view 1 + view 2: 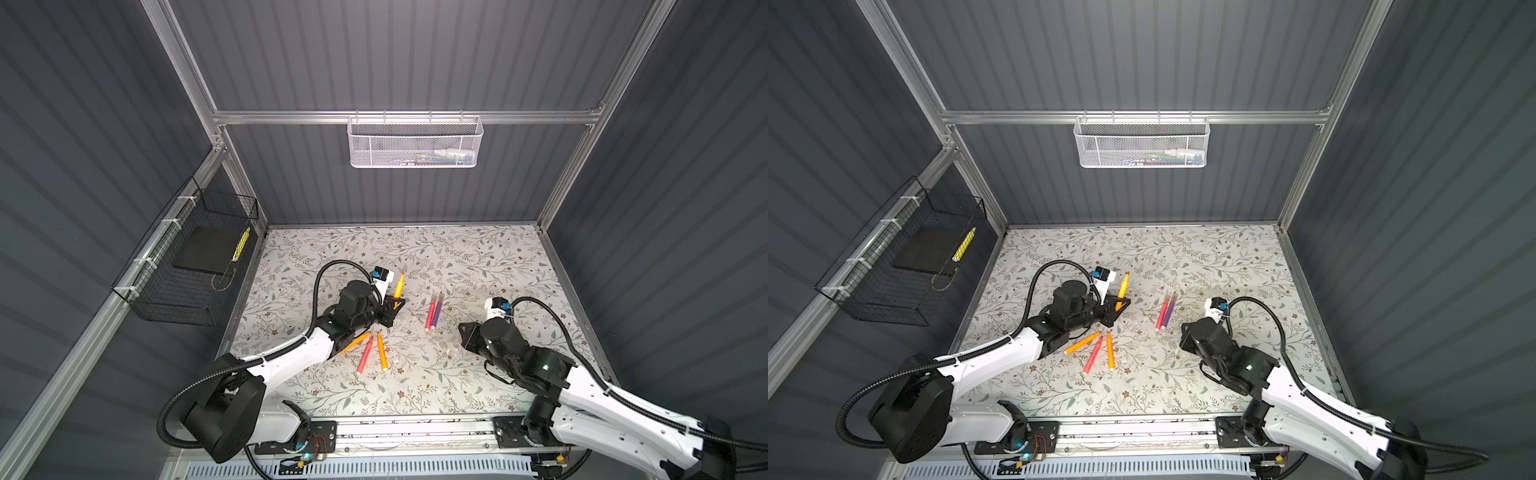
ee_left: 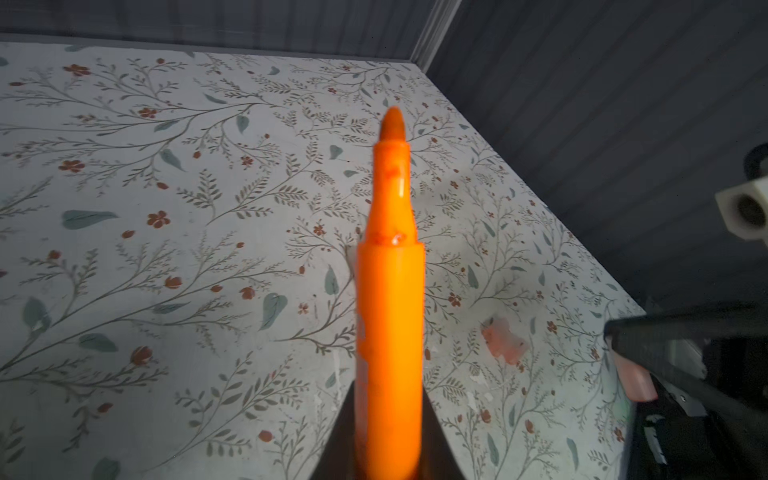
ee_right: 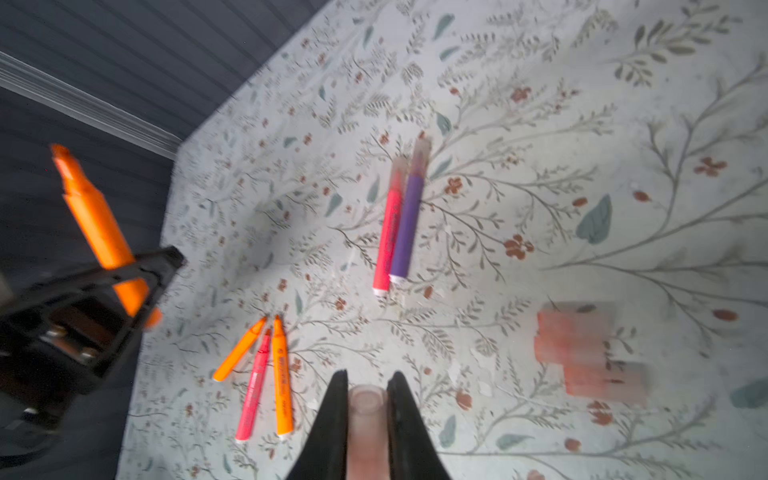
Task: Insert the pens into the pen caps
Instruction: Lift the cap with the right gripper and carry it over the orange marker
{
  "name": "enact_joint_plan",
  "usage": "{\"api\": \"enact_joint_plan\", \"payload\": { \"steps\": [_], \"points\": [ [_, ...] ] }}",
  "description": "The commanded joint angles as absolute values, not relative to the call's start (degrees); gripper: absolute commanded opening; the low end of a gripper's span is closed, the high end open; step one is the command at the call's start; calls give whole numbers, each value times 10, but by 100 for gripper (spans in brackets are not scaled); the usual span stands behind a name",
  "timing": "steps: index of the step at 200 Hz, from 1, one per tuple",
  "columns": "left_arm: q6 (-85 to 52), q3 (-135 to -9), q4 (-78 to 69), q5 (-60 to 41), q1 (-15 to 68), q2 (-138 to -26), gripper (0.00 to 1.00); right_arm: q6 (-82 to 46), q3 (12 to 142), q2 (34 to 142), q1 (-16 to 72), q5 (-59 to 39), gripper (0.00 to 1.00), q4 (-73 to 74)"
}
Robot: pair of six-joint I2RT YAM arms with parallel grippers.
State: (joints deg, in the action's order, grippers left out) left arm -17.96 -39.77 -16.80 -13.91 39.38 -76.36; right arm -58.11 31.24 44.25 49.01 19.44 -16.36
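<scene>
left jaws clamp an orange pen (image 1: 399,284), tip up above the bench (image 1: 457,257); right jaws pinch a cap (image 3: 366,415), not yet joined. 2 pens (image 1: 430,314) look capped mid-bench, 3 bare pens (image 1: 365,355) lie waiting, spare caps (image 3: 582,353) nearby.

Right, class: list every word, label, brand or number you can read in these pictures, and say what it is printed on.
None can be read.
Orange plastic marker pen lying flat: dark print along the barrel, too blurred to read.
Red-pink marker pen beside it: barrel print, too blurred.
Second red-pink marker pen, beside the purple pen: faint print, too blurred.
</scene>
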Motion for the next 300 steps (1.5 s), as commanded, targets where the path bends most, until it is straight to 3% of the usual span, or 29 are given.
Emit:
{"api": "enact_joint_plan", "payload": {
  "steps": [1,31,100,157,300],
  "points": [
    [-137,-406,-185,-185,429,-771,0,-546,319,418,468,192,3,-121],
    [-100,-422,-164,-183,475,-773,0,-525,332,417,435,179,1,-60],
    [-89,-415,-153,-180,480,-744,0,-517,330,496,384,121,0,111],
    [-92,-417,-152,-175,480,-748,0,-502,400,594,388,43,0,131],
    [-92,-421,-152,-175,481,-759,0,-499,428,636,416,51,0,158]
  ]
}}
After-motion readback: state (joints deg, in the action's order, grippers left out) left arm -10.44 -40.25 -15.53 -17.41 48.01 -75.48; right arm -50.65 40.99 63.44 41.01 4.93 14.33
